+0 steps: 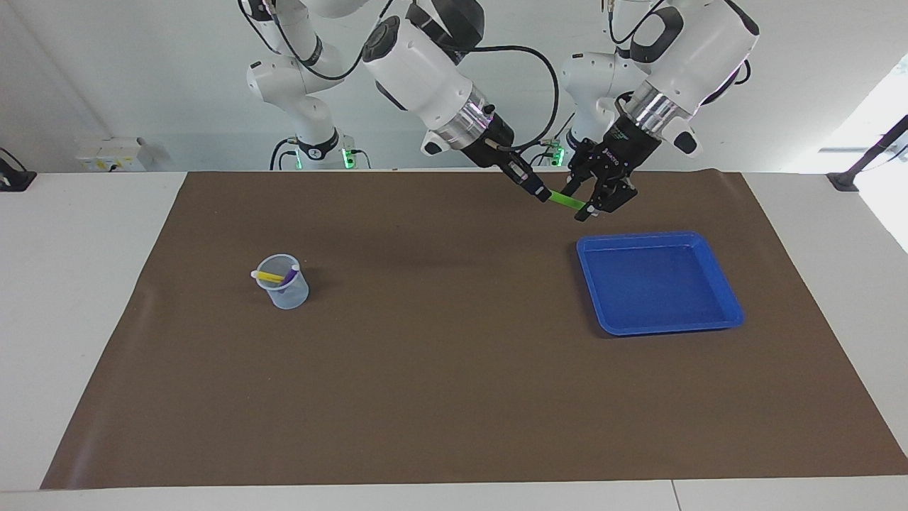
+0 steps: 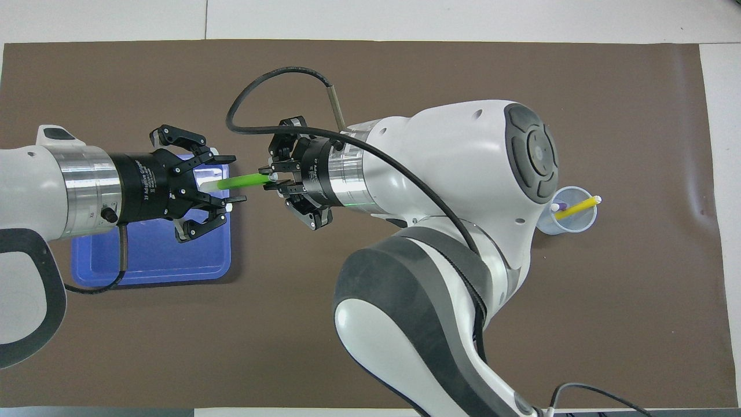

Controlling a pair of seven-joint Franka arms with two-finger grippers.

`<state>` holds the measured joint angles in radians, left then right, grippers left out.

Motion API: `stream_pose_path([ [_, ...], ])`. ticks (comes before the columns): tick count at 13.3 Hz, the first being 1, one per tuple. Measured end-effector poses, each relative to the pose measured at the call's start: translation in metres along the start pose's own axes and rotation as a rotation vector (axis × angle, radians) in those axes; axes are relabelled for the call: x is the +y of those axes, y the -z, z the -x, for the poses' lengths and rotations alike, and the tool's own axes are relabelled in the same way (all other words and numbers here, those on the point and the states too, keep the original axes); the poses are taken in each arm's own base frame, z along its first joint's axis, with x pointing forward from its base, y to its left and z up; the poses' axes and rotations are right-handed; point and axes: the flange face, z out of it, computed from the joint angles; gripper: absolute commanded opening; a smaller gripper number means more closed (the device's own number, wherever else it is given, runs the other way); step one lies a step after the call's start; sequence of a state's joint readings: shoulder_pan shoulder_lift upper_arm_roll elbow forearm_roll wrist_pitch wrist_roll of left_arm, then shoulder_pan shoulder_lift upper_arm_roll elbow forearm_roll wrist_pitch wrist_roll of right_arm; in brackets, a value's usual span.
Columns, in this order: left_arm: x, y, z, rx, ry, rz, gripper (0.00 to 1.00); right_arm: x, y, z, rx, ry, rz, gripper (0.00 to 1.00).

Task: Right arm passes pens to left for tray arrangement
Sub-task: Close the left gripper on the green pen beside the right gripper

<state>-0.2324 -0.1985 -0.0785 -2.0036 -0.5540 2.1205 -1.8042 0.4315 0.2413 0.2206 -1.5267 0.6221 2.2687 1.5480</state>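
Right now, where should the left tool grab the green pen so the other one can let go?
Best guess: the pale free end of the green pen, the end toward the tray. The right tool pinches the other end, and the pen slants down toward the left tool, so the left tool should come across it from above with one finger on each side.

Three pens – one green (image 1: pixel 565 201), one yellow (image 1: pixel 269 276), one purple (image 1: pixel 290 274) – one blue tray (image 1: pixel 723 298), one clear cup (image 1: pixel 289 297), one brown mat (image 1: pixel 440 397)

green pen (image 1: pixel 565 201), blue tray (image 1: pixel 722 301), brown mat (image 1: pixel 440 397), yellow pen (image 1: pixel 269 276).
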Motion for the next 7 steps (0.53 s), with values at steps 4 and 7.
stream_pose_path([
  [4,-0.0024,-0.0003,0.0013,0.002,-0.021,-0.011,0.00,-0.0017,0.0007,-0.0020,0.001,-0.002,-0.001,0.00],
  [7,-0.0022,0.0000,0.0010,0.002,-0.023,-0.011,0.00,-0.0020,0.0006,-0.0017,0.000,-0.002,-0.001,0.00],
])
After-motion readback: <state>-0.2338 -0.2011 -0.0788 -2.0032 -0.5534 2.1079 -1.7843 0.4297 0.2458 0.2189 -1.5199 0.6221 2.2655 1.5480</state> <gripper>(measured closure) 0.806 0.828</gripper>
